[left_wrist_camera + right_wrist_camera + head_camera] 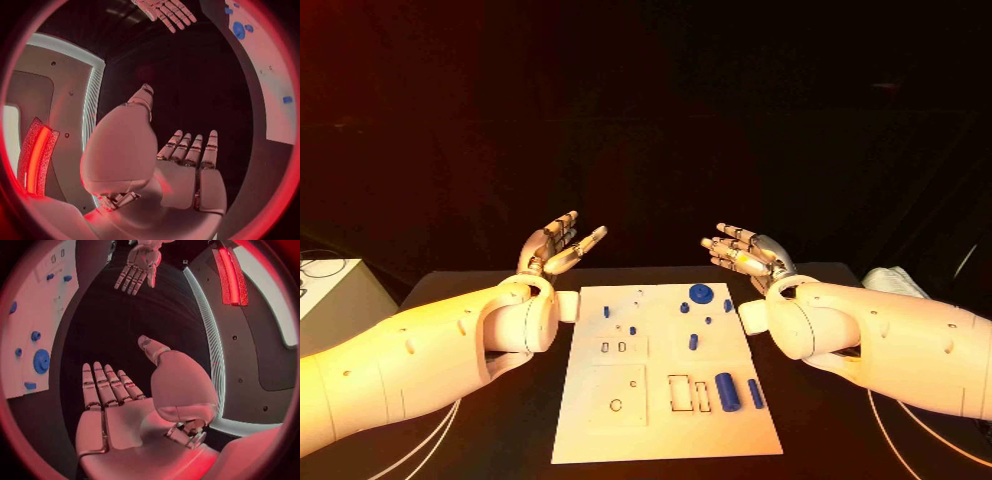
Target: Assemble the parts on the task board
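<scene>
Both hands, left (560, 247) and right (747, 254), hover empty with fingers apart, flanking the board's (596, 440) far end; the blue cylinder (727, 386) lies lengthwise at five o'clock, nearer the right.

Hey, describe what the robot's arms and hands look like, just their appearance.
Both arms are thick, rounded white shells with small dark dots along them, ending in a bulbous white wrist housing. The left hand and right hand are mostly white, many-fingered and human-shaped, with segmented fingers and smooth palm plates. Thin pale cables curve across the black table beneath each forearm.
</scene>
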Robot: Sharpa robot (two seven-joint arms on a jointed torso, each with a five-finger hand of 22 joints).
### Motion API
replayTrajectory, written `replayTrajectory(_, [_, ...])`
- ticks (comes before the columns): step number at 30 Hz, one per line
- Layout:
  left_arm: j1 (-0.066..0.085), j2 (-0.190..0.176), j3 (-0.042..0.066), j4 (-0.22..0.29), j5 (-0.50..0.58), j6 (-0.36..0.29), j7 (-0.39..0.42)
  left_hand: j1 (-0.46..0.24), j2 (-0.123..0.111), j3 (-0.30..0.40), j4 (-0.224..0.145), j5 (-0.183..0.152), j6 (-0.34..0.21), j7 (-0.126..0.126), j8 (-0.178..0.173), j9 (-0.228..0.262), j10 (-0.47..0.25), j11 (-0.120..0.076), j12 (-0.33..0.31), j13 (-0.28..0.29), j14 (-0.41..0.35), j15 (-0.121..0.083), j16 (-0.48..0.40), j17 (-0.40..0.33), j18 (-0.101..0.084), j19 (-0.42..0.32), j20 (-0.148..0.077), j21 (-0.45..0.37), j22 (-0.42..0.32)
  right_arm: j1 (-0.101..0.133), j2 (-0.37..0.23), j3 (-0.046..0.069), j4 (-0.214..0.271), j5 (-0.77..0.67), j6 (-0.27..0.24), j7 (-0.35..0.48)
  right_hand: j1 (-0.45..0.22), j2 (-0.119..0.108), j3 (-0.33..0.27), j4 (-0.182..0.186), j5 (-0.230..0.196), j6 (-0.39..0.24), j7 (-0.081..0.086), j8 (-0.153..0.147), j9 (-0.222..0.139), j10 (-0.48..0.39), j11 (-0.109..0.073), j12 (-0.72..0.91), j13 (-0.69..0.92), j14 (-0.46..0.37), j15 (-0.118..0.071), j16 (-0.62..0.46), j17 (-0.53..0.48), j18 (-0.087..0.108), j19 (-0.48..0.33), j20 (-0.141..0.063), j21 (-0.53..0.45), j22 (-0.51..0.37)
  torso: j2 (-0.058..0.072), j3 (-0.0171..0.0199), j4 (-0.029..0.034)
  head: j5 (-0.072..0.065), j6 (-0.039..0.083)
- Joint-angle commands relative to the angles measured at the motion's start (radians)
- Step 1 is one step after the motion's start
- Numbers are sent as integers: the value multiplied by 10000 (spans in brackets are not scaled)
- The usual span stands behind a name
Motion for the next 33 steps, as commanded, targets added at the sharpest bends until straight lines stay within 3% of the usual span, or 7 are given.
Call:
replayTrajectory(1, [44,49,-6,-74,-188,962,2,598,-97,24,174,110,170,453,71,32,132,54,63,26,123,69,48,21,107,204,95,80,23,152,18,-113,-113,-835,1656,-955,1064,-31,320,-371,67,1116,1419,234,164,1433,87,172,99,1659,50,312,192,332,1251,103,308,138,3,-2,2,0,2])
replayTrajectory(6, [44,50,-6,-75,-188,963,2,726,77,143,167,79,430,606,125,74,433,223,112,62,447,138,123,74,178,232,106,116,39,326,22,-254,-216,-996,2018,-1196,1732,-142,465,-731,-37,3633,1031,849,564,4294,-257,432,237,3837,-340,726,422,732,3848,65,924,337,3,-2,2,0,2])
replayTrajectory(8, [53,-579,-2,721,-410,1131,72,762,198,251,158,49,745,730,208,129,818,367,168,99,856,180,214,140,270,616,112,216,97,525,-96,-247,-661,-4469,821,-579,1882,-201,574,-781,-28,4625,937,1060,695,4882,-421,419,219,4375,-523,877,471,837,4515,-17,1121,347,258,-49,126,-170,-143])
replayTrajectory(15, [63,-957,21,1179,-619,1291,85,810,866,886,94,-103,2681,1066,726,461,4518,840,645,321,5278,175,1293,848,905,4049,113,1252,521,767,-171,-226,-753,-7031,771,-1104,1982,-431,853,-800,-73,5644,682,1297,783,6067,-776,481,216,5622,-982,1298,677,848,5951,-525,1595,428,458,-21,249,-272,-201])
replayTrajectory(18, [72,-1115,54,1351,-760,1436,28,906,993,1100,12,-180,4765,1031,1417,845,6467,670,1076,427,6697,-202,1991,1369,1237,5416,-18,2017,774,890,-167,-221,-826,-8017,887,-1425,1993,-549,920,-781,-123,6037,543,1407,831,6576,-946,468,214,6241,-1225,1505,864,836,6645,-814,1928,547,540,-14,279,-286,-183])
replayTrajectory(24, [83,-1440,146,1783,-1137,1783,-129,1270,791,1461,-91,-203,5633,653,1938,1060,8108,107,1309,568,8475,-930,3747,2787,1210,7097,-785,3538,1485,1101,-133,-211,-944,-9845,1356,-2204,2109,-685,643,-778,-206,6625,235,1540,975,7532,-1360,416,247,8009,-1888,2319,1618,802,8256,-1543,3394,1305,769,-20,386,-418,-107])
replayTrajectory(33, [86,-1939,214,2609,-1285,2201,-354,1213,250,2559,-41,-210,5920,482,2093,1476,9007,-148,839,555,8055,-1298,7991,5864,1143,6676,-1268,7167,3930,1310,71,-201,-1106,-12836,2333,-3774,1820,-1312,1405,-355,-256,6860,2,1376,1313,8050,-1682,247,274,9464,-2315,5187,4860,592,9276,-2011,7024,4463,1053,-18,516,-587,-26])
